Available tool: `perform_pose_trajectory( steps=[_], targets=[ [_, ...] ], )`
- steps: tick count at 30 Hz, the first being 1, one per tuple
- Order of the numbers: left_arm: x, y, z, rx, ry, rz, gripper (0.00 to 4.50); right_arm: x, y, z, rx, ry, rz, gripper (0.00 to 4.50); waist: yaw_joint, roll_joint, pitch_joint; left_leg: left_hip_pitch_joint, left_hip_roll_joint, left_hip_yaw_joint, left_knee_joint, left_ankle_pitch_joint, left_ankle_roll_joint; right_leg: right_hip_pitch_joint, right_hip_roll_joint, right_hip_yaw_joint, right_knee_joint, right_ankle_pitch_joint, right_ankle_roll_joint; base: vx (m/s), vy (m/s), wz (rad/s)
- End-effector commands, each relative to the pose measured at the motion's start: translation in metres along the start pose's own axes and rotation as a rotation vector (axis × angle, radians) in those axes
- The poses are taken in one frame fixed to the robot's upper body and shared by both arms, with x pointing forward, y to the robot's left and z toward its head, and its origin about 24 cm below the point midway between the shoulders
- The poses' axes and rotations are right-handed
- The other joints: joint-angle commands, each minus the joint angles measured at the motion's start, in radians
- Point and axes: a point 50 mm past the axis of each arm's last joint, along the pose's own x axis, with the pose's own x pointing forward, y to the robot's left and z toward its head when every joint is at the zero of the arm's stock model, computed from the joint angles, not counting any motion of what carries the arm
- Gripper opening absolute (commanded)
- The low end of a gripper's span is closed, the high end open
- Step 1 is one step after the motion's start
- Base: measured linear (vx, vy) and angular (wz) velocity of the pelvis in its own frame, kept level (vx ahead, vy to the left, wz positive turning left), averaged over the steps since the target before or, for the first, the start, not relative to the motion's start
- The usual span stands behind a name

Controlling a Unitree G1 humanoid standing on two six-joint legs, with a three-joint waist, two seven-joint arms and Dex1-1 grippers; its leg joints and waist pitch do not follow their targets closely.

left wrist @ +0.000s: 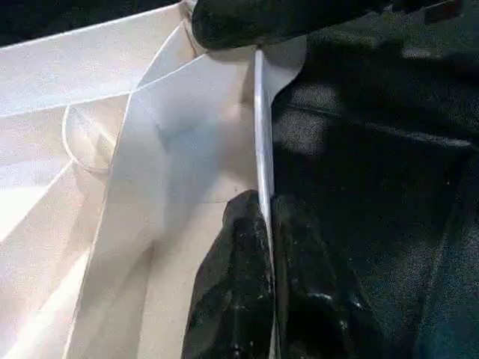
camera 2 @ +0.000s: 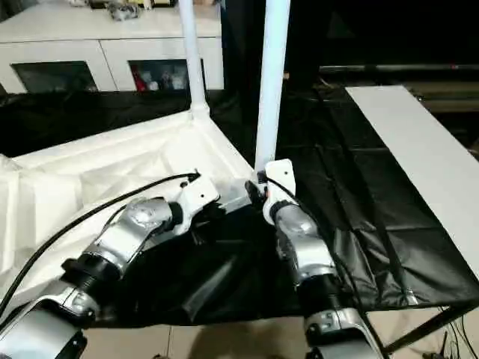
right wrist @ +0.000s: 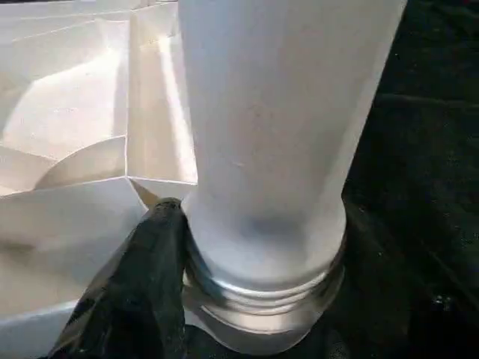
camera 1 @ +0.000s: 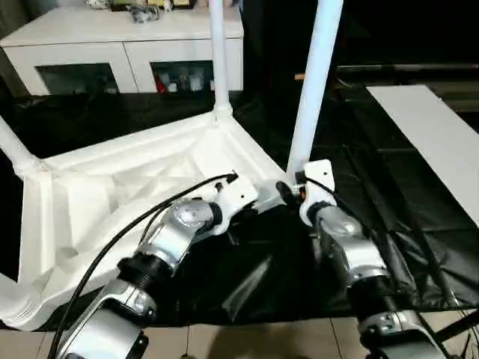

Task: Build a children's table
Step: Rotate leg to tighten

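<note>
The children's table lies upside down on a black cloth, its tabletop ribbed side up. One leg stands upright in the far corner socket. Other legs jut from the left corners. My right gripper is closed around the base of a further upright leg at the near right corner. One black finger presses against that leg just above its threaded end, and the threads still show. My left gripper is shut on the tabletop's thin rim beside that corner.
A white cabinet with glass doors stands behind the work. A flat white board lies at the right on the black cloth. The cloth's front edge meets tiled floor close to my forearms.
</note>
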Motion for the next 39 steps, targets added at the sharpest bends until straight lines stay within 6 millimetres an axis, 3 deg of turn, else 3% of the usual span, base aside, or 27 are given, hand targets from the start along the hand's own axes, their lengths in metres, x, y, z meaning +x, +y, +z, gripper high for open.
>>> perform_pose_trajectory(
  steps=[1,4,5,7,8,9,11,12,13,14,18,20,22,27,29,33,34,39],
  targets=[
    [0.005,0.0,0.004,0.035,-0.008,0.041,0.0,0.001,0.044,0.015,0.036,-0.082,0.196,3.26,-0.002,-0.01,-0.056,0.015,0.037,-0.018,-0.084,-0.338,0.007,0.026,-0.056,0.03,-0.095,-0.43,-0.131,0.0,0.0,0.0],
    [0.0,0.003,-0.001,0.045,-0.011,0.037,0.0,-0.005,0.04,0.017,0.019,-0.107,0.221,3.49,0.002,-0.013,-0.056,0.008,0.036,-0.017,-0.084,-0.308,0.021,0.031,-0.057,0.032,-0.092,-0.414,-0.133,0.0,0.0,0.0],
    [-0.005,0.003,-0.004,0.061,-0.012,0.02,0.0,-0.008,0.035,0.018,0.0,-0.113,0.229,3.62,0.002,-0.008,-0.056,0.008,0.036,-0.017,-0.084,-0.307,0.022,0.031,-0.057,0.031,-0.093,-0.421,-0.132,0.0,0.0,0.0],
    [-0.019,0.004,-0.014,0.086,0.0,-0.029,0.0,-0.018,0.018,0.019,-0.063,-0.123,0.239,3.84,0.003,-0.012,-0.059,-0.003,0.042,-0.024,-0.088,-0.276,0.025,0.046,-0.058,0.028,-0.086,-0.392,-0.122,0.0,0.0,0.0],
    [-0.025,0.005,-0.017,0.098,0.005,-0.048,0.0,-0.023,0.011,0.019,-0.095,-0.121,0.256,3.9,-0.002,-0.009,-0.059,-0.005,0.042,-0.022,-0.089,-0.269,0.028,0.04,-0.056,0.028,-0.083,-0.378,-0.125,0.0,0.0,0.0],
    [-0.029,0.005,-0.02,0.107,0.011,-0.061,0.0,-0.026,0.007,0.019,-0.127,-0.114,0.278,3.97,0.0,-0.012,-0.059,-0.001,0.043,-0.021,-0.087,-0.275,0.031,0.04,-0.055,0.028,-0.084,-0.382,-0.127,0.0,0.0,0.0],
    [-0.038,0.006,-0.025,0.116,0.012,-0.094,0.0,-0.036,0.0,0.017,-0.211,-0.101,0.367,3.97,0.004,-0.005,-0.064,0.005,0.045,-0.015,-0.079,-0.245,0.033,0.035,-0.055,0.034,-0.08,-0.32,-0.156,0.027,-0.01,0.01],
    [-0.042,0.006,-0.027,0.111,0.014,-0.113,0.0,-0.041,-0.001,0.016,-0.258,-0.097,0.426,3.97,0.008,-0.005,-0.066,0.001,0.047,-0.015,-0.079,-0.212,0.039,0.042,-0.053,0.033,-0.071,-0.247,-0.173,0.055,-0.02,0.02],
    [-0.05,0.001,-0.028,0.127,-0.013,-0.198,0.0,-0.052,-0.006,0.013,-0.328,-0.084,0.518,3.97,0.008,-0.003,-0.065,0.001,0.047,-0.013,-0.077,-0.204,0.044,0.038,-0.052,0.034,-0.07,-0.22,-0.183,0.0,0.0,0.0],
    [-0.056,-0.002,-0.03,0.139,-0.026,-0.261,0.0,-0.061,-0.01,0.011,-0.375,-0.066,0.584,3.97,0.011,-0.004,-0.067,-0.003,0.047,-0.014,-0.075,-0.183,0.053,0.047,-0.053,0.033,-0.061,-0.163,-0.199,0.057,0.009,0.0],
    [-0.068,-0.011,-0.032,0.133,-0.069,-0.38,0.0,-0.077,-0.019,0.005,-0.397,-0.001,0.716,3.97,0.008,-0.004,-0.068,0.0,0.047,-0.01,-0.069,-0.155,0.092,0.049,-0.051,0.032,-0.049,-0.04,-0.258,0.03,0.006,-0.01],
    [-0.071,-0.012,-0.029,0.121,-0.087,-0.4,0.0,-0.083,-0.021,0.001,-0.398,0.031,0.772,3.97,0.013,-0.005,-0.065,0.005,0.051,-0.008,-0.07,-0.168,0.101,0.048,-0.053,0.031,-0.052,-0.076,-0.271,0.0,0.0,0.0],
    [-0.071,-0.014,-0.029,0.117,-0.082,-0.42,0.0,-0.082,-0.022,0.001,-0.393,0.035,0.779,3.97,0.015,-0.005,-0.06,0.006,0.052,-0.008,-0.073,-0.192,0.088,0.046,-0.055,0.032,-0.059,-0.147,-0.261,0.0,0.0,0.0],
    [-0.073,-0.016,-0.027,0.115,-0.093,-0.438,0.0,-0.079,-0.018,0.002,-0.364,0.002,0.808,3.97,0.016,-0.011,-0.055,0.011,0.051,-0.01,-0.08,-0.262,0.045,0.04,-0.056,0.035,-0.073,-0.317,-0.207,0.0,0.0,0.0],
    [-0.073,-0.016,-0.027,0.113,-0.093,-0.445,0.0,-0.077,-0.017,0.001,-0.341,0.006,0.814,3.71,0.017,-0.01,-0.055,0.012,0.051,-0.01,-0.081,-0.26,0.039,0.038,-0.055,0.035,-0.075,-0.326,-0.195,0.0,0.0,0.0],
    [-0.074,-0.014,-0.027,0.112,-0.086,-0.44,0.0,-0.073,-0.018,-0.005,-0.308,0.043,0.821,3.63,0.018,-0.012,-0.057,0.008,0.049,-0.01,-0.079,-0.237,0.04,0.04,-0.054,0.035,-0.071,-0.301,-0.199,0.0,0.0,0.0],
    [-0.074,-0.014,-0.027,0.109,-0.086,-0.441,0.0,-0.073,-0.019,-0.005,-0.307,0.044,0.818,3.36,0.018,-0.012,-0.058,0.008,0.049,-0.01,-0.078,-0.232,0.041,0.04,-0.055,0.035,-0.07,-0.292,-0.2,0.0,0.0,0.0],
    [-0.075,-0.014,-0.028,0.105,-0.079,-0.443,0.0,-0.072,-0.02,-0.006,-0.309,0.054,0.816,3.1,0.021,-0.012,-0.061,0.006,0.048,-0.009,-0.075,-0.196,0.053,0.043,-0.053,0.033,-0.065,-0.243,-0.21,0.0,0.0,0.0]
  ],
)
